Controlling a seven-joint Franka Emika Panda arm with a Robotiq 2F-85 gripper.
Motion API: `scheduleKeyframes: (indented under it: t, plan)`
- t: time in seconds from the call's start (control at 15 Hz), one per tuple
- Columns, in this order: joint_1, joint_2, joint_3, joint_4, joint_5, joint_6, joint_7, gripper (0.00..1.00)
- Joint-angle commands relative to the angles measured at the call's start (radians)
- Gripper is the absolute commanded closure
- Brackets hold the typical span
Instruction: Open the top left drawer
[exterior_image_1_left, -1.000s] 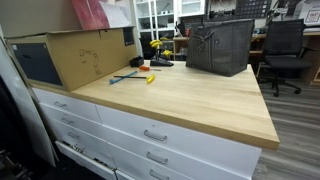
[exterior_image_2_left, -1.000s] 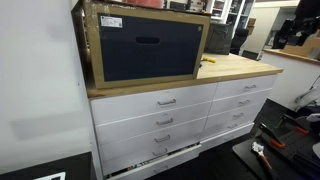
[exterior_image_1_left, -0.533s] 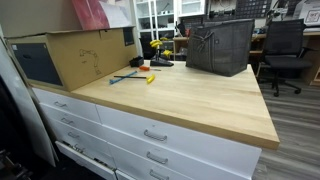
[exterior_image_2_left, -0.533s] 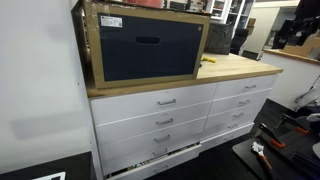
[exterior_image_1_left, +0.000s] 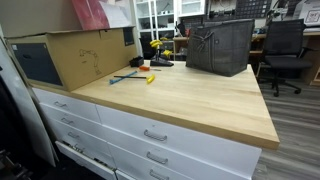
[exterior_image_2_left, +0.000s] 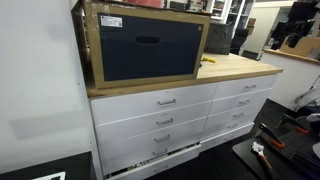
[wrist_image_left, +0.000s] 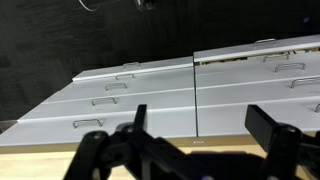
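Note:
The top left drawer (exterior_image_2_left: 150, 102) is a white flat front with a small silver pull, under the cardboard box. It is shut. It also shows in an exterior view (exterior_image_1_left: 62, 103). The wrist view stands upside down, so the drawer (wrist_image_left: 228, 115) lies at the right, just above the wooden top edge. My gripper (wrist_image_left: 203, 125) is open and empty. It hangs well back from the drawer fronts and touches nothing. A dark part of the arm (exterior_image_2_left: 300, 25) shows at the upper right edge of an exterior view.
A large cardboard box (exterior_image_2_left: 145, 45) stands on the wooden top (exterior_image_1_left: 190, 100) above the left drawers. A dark bin (exterior_image_1_left: 220, 47) and small tools (exterior_image_1_left: 135, 75) sit further back. The bottom left drawer (exterior_image_2_left: 150, 155) looks slightly ajar. Office chairs (exterior_image_1_left: 285, 50) stand behind.
The dark arm part at the upper right edge of an exterior view has shifted slightly. The drawers have not moved.

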Motion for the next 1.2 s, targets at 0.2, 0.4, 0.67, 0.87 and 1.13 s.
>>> scheduleKeyframes:
  t: [0.2, 0.4, 0.67, 0.87, 1.13]
  plan:
    - [-0.011, 0.315, -0.037, 0.146, -0.007, 0.159, -0.032, 0.0]
    - [-0.003, 0.458, -0.033, 0.228, -0.01, 0.205, -0.033, 0.0]
    - [0.019, 0.617, -0.026, 0.346, -0.007, 0.213, -0.023, 0.0]
    - [0.048, 0.703, -0.019, 0.418, -0.002, 0.206, -0.03, 0.0]
    - [0.099, 0.784, -0.006, 0.485, 0.007, 0.201, -0.039, 0.0]
